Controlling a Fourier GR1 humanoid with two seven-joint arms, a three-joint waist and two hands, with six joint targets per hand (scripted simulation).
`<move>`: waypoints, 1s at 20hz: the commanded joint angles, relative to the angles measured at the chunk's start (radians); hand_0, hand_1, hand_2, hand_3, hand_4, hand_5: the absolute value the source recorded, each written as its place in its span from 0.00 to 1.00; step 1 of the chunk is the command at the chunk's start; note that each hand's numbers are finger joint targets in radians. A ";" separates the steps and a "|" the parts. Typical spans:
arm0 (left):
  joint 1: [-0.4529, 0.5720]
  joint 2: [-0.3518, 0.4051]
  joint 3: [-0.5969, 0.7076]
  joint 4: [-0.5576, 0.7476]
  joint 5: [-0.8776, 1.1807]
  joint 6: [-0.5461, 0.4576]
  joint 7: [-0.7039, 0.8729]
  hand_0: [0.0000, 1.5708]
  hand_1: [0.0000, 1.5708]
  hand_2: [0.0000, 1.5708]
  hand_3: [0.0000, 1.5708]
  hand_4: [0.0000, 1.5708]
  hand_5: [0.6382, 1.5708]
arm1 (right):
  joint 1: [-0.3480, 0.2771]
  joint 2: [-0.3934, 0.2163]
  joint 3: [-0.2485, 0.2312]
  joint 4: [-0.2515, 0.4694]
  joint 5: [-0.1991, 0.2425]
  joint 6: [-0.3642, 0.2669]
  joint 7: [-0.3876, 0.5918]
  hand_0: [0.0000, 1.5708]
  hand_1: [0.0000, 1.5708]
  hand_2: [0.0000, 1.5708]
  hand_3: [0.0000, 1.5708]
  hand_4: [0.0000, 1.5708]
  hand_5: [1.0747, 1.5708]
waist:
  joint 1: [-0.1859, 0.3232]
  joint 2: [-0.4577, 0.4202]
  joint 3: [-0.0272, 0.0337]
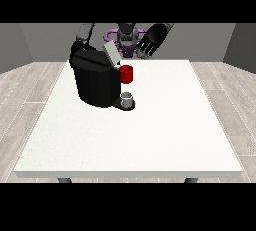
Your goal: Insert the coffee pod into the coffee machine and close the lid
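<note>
The coffee machine stands on the white table with its grey lid tilted up. A red thing at the machine sits at its front, and below it a grey thing rests on the machine's base (I cannot tell whether it is the pod). The hand at the view's right hangs raised above the far edge, fingers spread and holding nothing. The other hand is hidden behind the machine, so its state cannot be told. The risk: a reach from behind could knock the lid or shove the machine.
</note>
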 commanded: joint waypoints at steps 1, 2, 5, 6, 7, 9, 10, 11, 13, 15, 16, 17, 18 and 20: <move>-0.098 0.013 0.066 0.038 0.031 -0.016 0.072 0.76 0.76 0.79 0.80 0.31 1.00 | -0.060 0.008 0.021 -0.057 0.003 0.009 0.075 0.00 0.00 0.00 0.00 0.00 1.00 | -0.069 0.027 -0.0003; -0.084 0.042 0.063 0.020 0.014 0.022 0.029 0.76 0.76 0.79 0.80 0.31 1.00 | -0.053 -0.036 -0.012 -0.052 -0.012 0.030 0.027 0.00 0.00 0.00 0.00 0.00 1.00 | -0.061 0.065 -0.0001; -0.134 0.010 0.063 0.024 0.024 -0.020 0.085 0.77 0.77 0.81 0.80 0.30 1.00 | -0.017 0.007 0.036 -0.042 0.035 -0.009 0.017 0.00 0.00 0.00 0.00 0.02 1.00 | -0.073 0.040 0.0001; -0.127 0.049 0.057 0.022 0.008 -0.015 0.039 0.75 0.75 0.80 0.81 0.31 1.00 | -0.041 -0.025 0.004 -0.058 0.004 0.020 0.030 0.00 0.00 0.00 0.00 0.00 1.00 | -0.074 0.068 0.0000; -0.175 0.028 0.044 0.009 0.001 -0.028 0.079 0.74 0.74 0.79 0.81 0.31 1.00 | -0.086 -0.018 -0.033 -0.022 -0.014 -0.003 0.011 0.00 0.00 0.00 0.00 0.17 1.00 | -0.061 0.092 0.0004; -0.182 0.068 0.061 0.037 -0.002 -0.037 0.071 0.78 0.78 0.81 0.80 0.31 1.00 | -0.118 -0.051 -0.039 -0.054 -0.027 0.033 0.072 0.00 0.00 0.00 0.00 0.11 1.00 | -0.078 0.103 0.0001; -0.159 0.086 0.072 0.036 0.003 -0.019 0.032 0.79 0.79 0.83 0.80 0.31 1.00 | -0.065 -0.037 -0.036 -0.055 -0.032 0.028 -0.024 0.00 0.00 0.00 0.00 0.12 1.00 | -0.086 0.133 0.0002; -0.189 0.055 0.072 0.046 -0.001 -0.005 0.077 0.78 0.78 0.82 0.79 0.30 1.00 | -0.132 -0.037 -0.027 -0.067 -0.011 0.010 0.082 0.00 0.00 0.00 0.00 0.00 1.00 | -0.088 0.121 -0.0001; -0.240 0.098 0.086 0.044 0.003 -0.017 0.048 0.79 0.79 0.82 0.79 0.30 1.00 | -0.148 -0.021 -0.031 -0.053 -0.005 -0.016 0.035 0.00 0.00 0.00 0.00 0.00 1.00 | -0.093 0.189 0.0001; -0.227 0.137 0.098 0.072 0.000 -0.021 0.022 0.82 0.82 0.84 0.80 0.30 1.00 | -0.149 -0.037 -0.038 -0.092 -0.020 0.003 0.066 0.00 0.00 0.00 0.00 0.04 1.00 | -0.122 0.194 -0.0001; -0.218 0.060 0.069 0.056 -0.005 -0.007 0.042 0.80 0.80 0.83 0.79 0.31 1.00 | -0.150 -0.003 -0.025 -0.063 -0.003 -0.032 0.057 0.00 0.00 0.00 0.00 0.09 1.00 | -0.096 0.178 0.0001; -0.261 0.111 0.092 0.062 0.004 -0.031 0.031 0.78 0.78 0.82 0.79 0.31 1.00 | -0.185 -0.037 -0.046 -0.056 -0.012 -0.012 0.044 0.00 0.00 0.00 0.00 0.07 1.00 | -0.095 0.217 0.0001; -0.206 0.049 0.057 0.050 -0.017 0.001 0.045 0.76 0.76 0.82 0.79 0.31 1.00 | -0.147 -0.051 -0.053 -0.038 0.000 -0.019 0.022 0.00 0.00 0.00 0.00 0.06 1.00 | -0.084 0.188 0.0002; -0.217 0.101 0.079 0.073 0.000 -0.040 -0.004 0.76 0.76 0.81 0.78 0.30 1.00 | -0.155 -0.033 -0.031 -0.062 0.007 -0.022 0.071 0.00 0.00 0.00 0.00 0.00 1.00 | -0.083 0.186 -0.0001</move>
